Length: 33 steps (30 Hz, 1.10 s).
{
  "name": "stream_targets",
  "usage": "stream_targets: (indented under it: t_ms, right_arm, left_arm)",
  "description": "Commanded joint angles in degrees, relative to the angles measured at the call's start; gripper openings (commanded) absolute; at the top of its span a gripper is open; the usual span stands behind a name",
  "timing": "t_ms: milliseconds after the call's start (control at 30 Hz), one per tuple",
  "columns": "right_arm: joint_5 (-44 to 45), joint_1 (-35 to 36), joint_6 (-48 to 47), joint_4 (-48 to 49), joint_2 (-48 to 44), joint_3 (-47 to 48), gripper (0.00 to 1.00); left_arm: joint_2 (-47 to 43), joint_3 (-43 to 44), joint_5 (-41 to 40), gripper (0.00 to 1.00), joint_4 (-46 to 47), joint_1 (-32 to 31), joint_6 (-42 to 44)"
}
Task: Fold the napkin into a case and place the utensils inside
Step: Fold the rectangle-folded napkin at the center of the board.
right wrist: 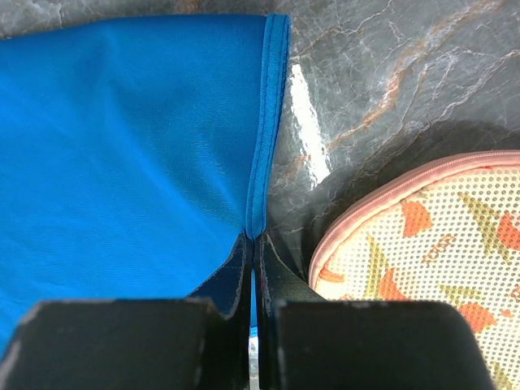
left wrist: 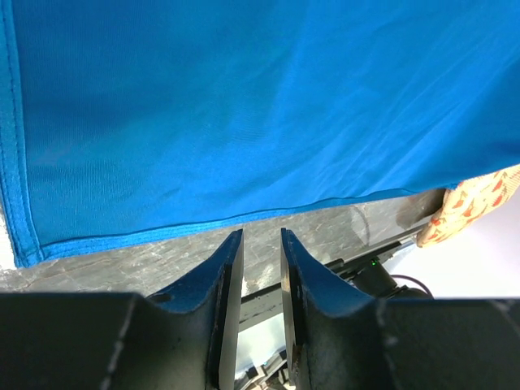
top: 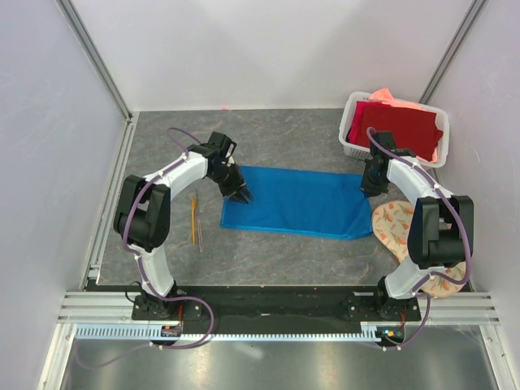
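The napkin (top: pixel 296 201) looks light and limp, best pinched at its hems. The right gripper (right wrist: pixel 253 237) clamps the three-o'clock hem; the left gripper (left wrist: pixel 260 236) waits narrowly parted, empty, at nine o'clock.

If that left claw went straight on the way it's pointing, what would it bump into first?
The blue napkin: its hemmed edge lies just ahead of the left gripper, though depth is unclear.
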Motion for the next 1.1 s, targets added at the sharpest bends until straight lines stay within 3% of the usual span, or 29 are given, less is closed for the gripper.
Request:
stream_targets:
  t_ms: [0,600,1067]
  right_arm:
    - [-1.57,0.26,-0.79,-0.91,-1.09,3.22,0.0]
    - [-0.35,1.4,-1.31,-4.25,-4.87,7.09,0.0]
    - [1.41,1.4,-2.81,-6.01,-8.12,6.92,0.0]
  left_arm:
    - [2.11,2.18,-0.34,0.31,2.34,-0.36,1.49]
    - [8.44,1.39,-2.72,0.3,4.19,-5.37,2.46]
    - [12.05,3.14,1.59,0.3,5.95,-13.9,-1.5]
